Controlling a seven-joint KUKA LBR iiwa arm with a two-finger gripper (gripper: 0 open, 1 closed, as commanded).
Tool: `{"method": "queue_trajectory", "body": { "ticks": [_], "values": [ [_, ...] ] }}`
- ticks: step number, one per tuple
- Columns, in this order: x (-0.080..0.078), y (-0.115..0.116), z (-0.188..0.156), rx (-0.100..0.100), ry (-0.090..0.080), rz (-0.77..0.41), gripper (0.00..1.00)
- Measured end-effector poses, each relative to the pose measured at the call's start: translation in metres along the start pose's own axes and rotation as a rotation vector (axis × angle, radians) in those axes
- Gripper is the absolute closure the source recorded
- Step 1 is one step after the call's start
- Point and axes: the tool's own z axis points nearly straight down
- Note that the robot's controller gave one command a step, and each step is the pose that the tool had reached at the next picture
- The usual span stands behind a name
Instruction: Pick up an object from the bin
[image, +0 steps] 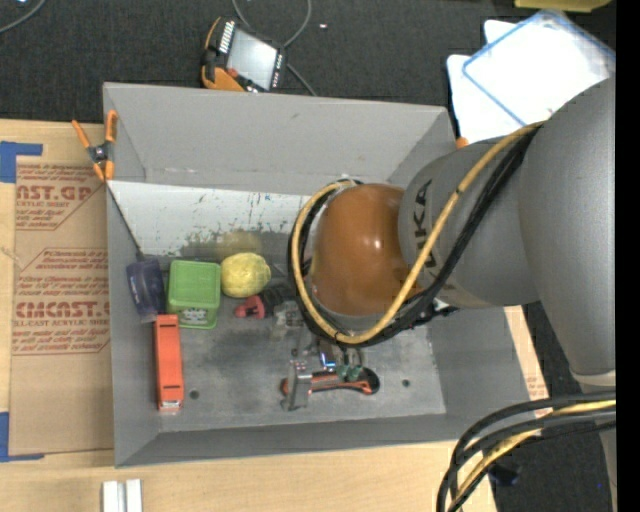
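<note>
The arm's orange cover (352, 260) hides the middle of the bin (250, 130); below it, lower centre, the gripper (298, 385) pokes out, whether wide or narrow I cannot tell.

The cardboard sheet (50, 250) left of the bin carries red print in two repeated blocks. The large line of each shows "CAST" clearly, with further letters cut off or blurred. Under the lower block a smaller line reads roughly "CAST ACRYLIC SHEET"; the other fine lines are too small to read. The grey arm (560, 230) bears black letters (418, 200), "KA", beside a yellow cable.
</note>
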Motion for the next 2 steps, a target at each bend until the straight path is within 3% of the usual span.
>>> {"method": "queue_trajectory", "body": {
  "ticks": [1, 2],
  "values": [
    [-0.002, -0.001, -0.004, -0.001, -0.008, 0.001, 0.00],
    [-0.006, -0.124, 0.060, -0.001, -0.006, -0.148, 0.00]
  ]
}}
